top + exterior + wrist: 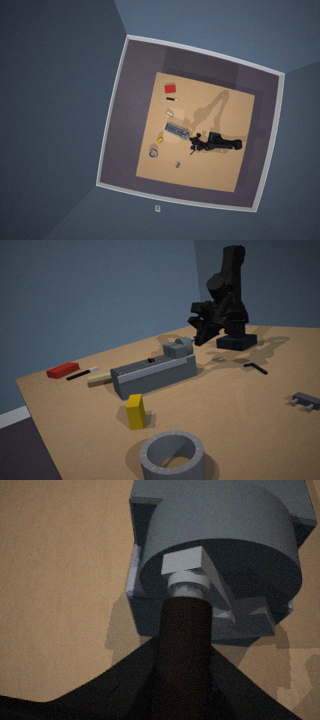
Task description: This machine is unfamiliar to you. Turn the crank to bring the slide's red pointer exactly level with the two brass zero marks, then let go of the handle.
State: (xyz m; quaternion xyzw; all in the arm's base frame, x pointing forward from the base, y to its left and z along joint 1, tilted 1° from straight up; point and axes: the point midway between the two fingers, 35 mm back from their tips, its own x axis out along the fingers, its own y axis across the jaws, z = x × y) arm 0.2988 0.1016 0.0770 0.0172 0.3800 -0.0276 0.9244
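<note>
The grey machine (170,130) (157,380) lies lengthwise on the table, its round hub (188,344) (225,520) facing the arm. The slide's small red-orange pointer (176,130) (150,359) is partway along the top slot. The brass zero marks are too small to tell apart, so its level against them is unclear. The pale crank arm (182,561) runs across the hub face, its handle end at the upper left in the wrist view. My gripper (190,139) (196,341) (179,649) is shut on the dark crank handle (186,617). The fingertips are partly lost in shadow.
A yellow block (159,140) (135,412) and a grey ring (149,153) (148,463) stand beside the machine. A cream block (169,113) (99,380), marker (170,98) (78,374) and red block (170,88) (62,369) lie past it. A black hex key (259,368) and grey two-pin part (178,165) (306,400) lie opposite.
</note>
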